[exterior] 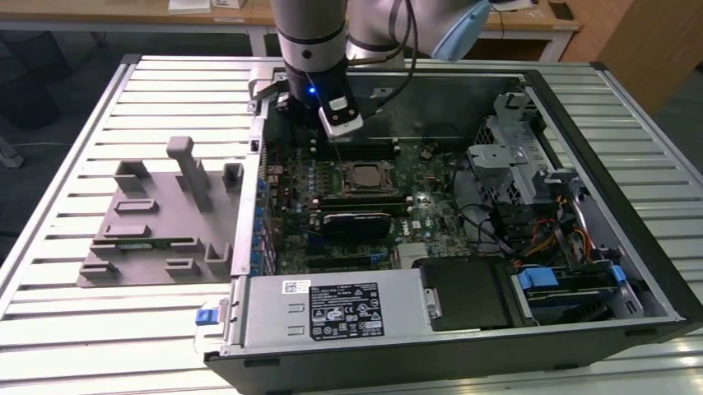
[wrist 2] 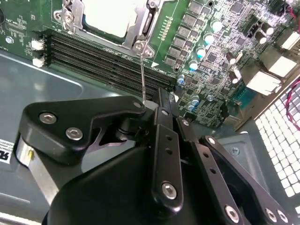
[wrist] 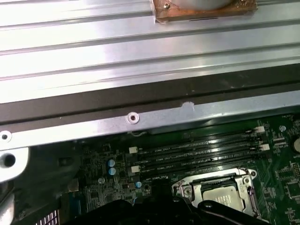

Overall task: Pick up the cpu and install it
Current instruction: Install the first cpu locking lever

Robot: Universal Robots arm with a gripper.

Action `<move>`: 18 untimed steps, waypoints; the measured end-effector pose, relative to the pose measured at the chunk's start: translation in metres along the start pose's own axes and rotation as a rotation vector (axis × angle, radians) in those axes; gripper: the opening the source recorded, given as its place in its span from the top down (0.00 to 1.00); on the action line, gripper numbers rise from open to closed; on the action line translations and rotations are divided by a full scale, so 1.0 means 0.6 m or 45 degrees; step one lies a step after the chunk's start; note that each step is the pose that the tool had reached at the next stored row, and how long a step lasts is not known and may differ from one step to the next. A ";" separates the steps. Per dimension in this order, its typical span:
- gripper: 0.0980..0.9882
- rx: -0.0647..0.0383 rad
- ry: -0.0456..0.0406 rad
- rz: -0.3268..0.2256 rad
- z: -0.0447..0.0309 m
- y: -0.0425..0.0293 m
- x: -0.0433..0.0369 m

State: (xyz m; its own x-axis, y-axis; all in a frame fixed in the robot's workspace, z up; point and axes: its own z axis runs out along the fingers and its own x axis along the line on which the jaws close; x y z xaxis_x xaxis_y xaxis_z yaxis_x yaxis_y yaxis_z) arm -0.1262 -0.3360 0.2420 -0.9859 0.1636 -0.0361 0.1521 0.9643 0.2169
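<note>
We see the shiny silver-grey square cpu (exterior: 360, 178) seated in the green motherboard's (exterior: 429, 193) socket, the black gripper (wrist 2: 161, 105) hovering above with fingers narrowly closed on a thin wire lever (wrist 2: 142, 77).

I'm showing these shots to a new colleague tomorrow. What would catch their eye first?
First the open computer case lying on the slatted metal table, its green motherboard exposed. Next, the cpu sitting in its socket mid-board, silver top showing. Then the arm's gripper hanging above the memory slots beside that socket.
</note>
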 end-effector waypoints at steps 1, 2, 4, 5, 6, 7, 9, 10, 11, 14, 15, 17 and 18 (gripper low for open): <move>0.99 0.000 0.000 0.000 0.000 0.000 0.000; 0.99 0.000 0.000 0.000 0.000 0.000 -0.001; 0.99 0.000 0.002 0.000 0.001 0.001 -0.009; 0.99 0.001 0.003 0.001 0.001 0.002 -0.013; 0.99 0.001 0.005 0.001 0.001 0.002 -0.018; 0.99 0.001 0.006 0.001 0.002 0.003 -0.023; 0.99 0.002 0.009 0.002 0.002 0.004 -0.034; 0.99 0.002 0.011 0.003 0.003 0.005 -0.039; 0.99 0.002 0.013 0.003 0.003 0.006 -0.044; 0.99 0.003 0.018 0.004 0.004 0.008 -0.059; 0.99 0.004 0.020 0.004 0.004 0.008 -0.065; 0.99 0.005 0.024 0.005 0.005 0.010 -0.074; 0.99 0.005 0.026 0.006 0.005 0.010 -0.079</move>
State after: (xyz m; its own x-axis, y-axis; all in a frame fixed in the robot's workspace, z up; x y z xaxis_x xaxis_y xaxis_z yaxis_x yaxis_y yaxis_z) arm -0.0782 -0.3372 0.2419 -0.9864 0.1637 -0.0154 0.1567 0.9644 0.2130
